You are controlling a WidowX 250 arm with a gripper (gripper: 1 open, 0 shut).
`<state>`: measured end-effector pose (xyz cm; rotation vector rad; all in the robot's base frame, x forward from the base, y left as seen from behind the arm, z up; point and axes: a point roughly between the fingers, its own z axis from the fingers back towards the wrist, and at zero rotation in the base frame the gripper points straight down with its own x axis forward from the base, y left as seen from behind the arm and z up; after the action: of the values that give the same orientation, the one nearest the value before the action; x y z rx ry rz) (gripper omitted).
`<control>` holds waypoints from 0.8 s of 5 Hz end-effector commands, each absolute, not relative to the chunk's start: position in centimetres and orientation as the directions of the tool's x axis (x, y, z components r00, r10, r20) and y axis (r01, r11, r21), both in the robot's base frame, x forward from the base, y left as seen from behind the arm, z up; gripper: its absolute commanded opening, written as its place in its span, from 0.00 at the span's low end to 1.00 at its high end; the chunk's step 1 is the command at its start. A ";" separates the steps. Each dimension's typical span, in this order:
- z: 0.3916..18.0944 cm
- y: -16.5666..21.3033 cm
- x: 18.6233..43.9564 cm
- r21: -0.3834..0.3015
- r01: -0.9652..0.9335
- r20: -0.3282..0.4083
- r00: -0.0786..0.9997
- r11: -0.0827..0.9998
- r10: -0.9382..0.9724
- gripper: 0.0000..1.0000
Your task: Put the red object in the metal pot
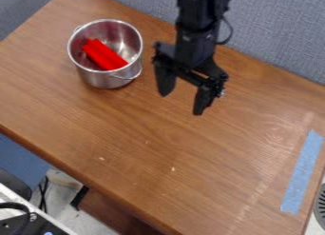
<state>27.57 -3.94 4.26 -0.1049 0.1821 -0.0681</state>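
The red object lies inside the metal pot, a shiny round steel pot at the table's upper left. My gripper hangs over the wooden table to the right of the pot, apart from it. Its two black fingers point down and stand wide open with nothing between them.
The brown wooden table runs diagonally, with its front edge at the lower left. A strip of blue tape lies near the right edge. A grey wall stands behind the table.
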 end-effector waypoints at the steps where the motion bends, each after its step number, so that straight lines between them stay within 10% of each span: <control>1: 4.9 -3.4 27.9 -0.116 -0.139 -0.120 0.985 0.984 0.125 1.00; 4: 15.0 -1.0 25.7 -0.111 0.117 -0.080 0.989 0.987 -0.127 1.00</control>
<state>25.13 -1.06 13.53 -0.1162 0.1479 -0.1156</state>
